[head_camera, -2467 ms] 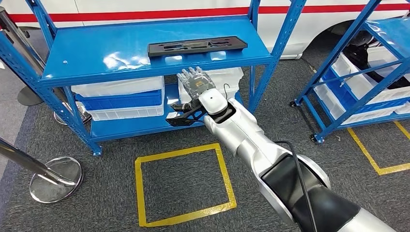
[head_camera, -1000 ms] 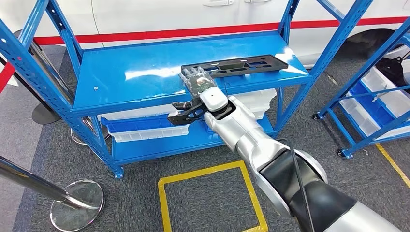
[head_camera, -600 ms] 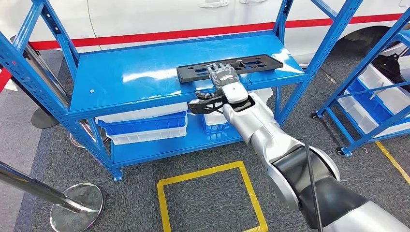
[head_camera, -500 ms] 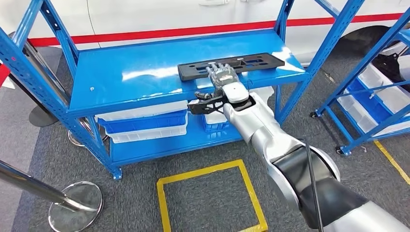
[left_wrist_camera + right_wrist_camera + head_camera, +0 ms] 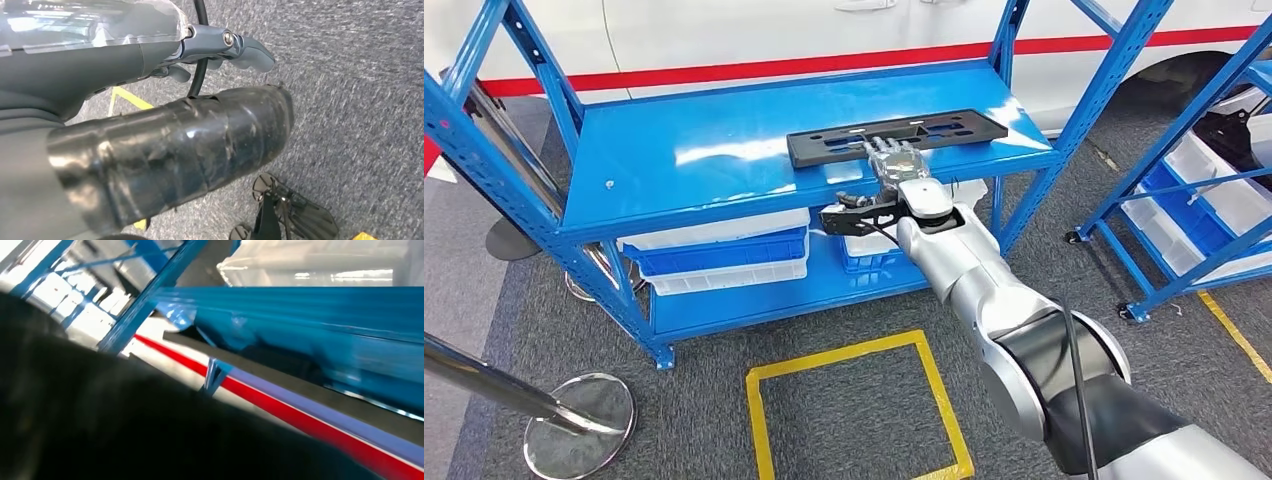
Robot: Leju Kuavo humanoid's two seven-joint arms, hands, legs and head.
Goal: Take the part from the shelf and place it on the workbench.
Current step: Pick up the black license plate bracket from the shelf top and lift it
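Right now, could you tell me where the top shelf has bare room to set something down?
The top shelf is bare left of the black part. The right end is crowded: the part lies there with the right hand at its front edge.

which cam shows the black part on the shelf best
The head view: the whole black part lies flat on the blue shelf, right hand at its near edge. The right wrist view gives a blurred edge; the left wrist view faces carpet.

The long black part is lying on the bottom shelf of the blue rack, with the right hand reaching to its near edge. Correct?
Not quite. The head view shows the black part on the rack's top shelf, not the bottom one. The right hand does reach to its near edge.
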